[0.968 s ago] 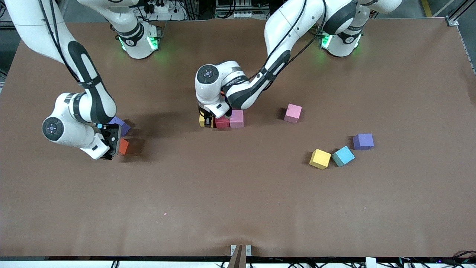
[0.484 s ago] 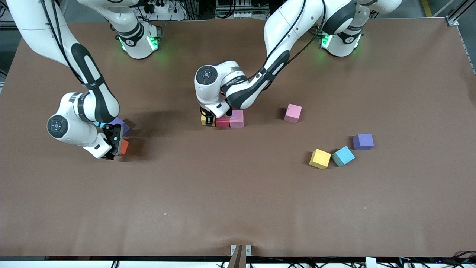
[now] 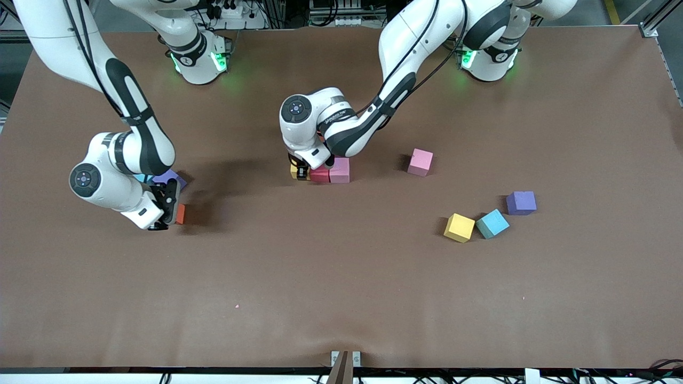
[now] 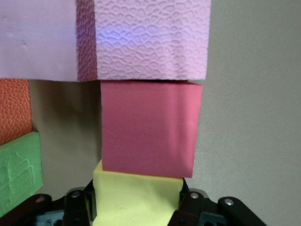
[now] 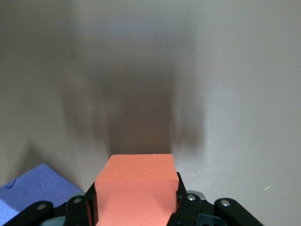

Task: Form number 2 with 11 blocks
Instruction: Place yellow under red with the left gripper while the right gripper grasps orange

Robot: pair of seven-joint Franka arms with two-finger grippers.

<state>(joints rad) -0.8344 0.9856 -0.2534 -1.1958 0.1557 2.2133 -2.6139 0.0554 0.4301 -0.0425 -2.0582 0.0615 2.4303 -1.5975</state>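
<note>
Nearest the front camera, toward the left arm's end of the table [image 3: 341, 298], a loose yellow block [image 3: 459, 228] is touching a light blue block [image 3: 492, 223], with a purple block [image 3: 521, 202] just beside them. Toward the right arm's end, the right gripper [image 3: 169, 214] is pinching an orange block [image 5: 136, 188]; farther up, the left gripper [image 3: 299, 172] is clamping a yellow cube [image 4: 136, 200] against a red block [image 4: 148, 127] in the row with a pink block [image 3: 340, 169]

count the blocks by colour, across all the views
yellow blocks: 2
pink blocks: 3
purple blocks: 2
orange blocks: 2
red block: 1
light blue blocks: 2
green block: 1
total: 13
</note>
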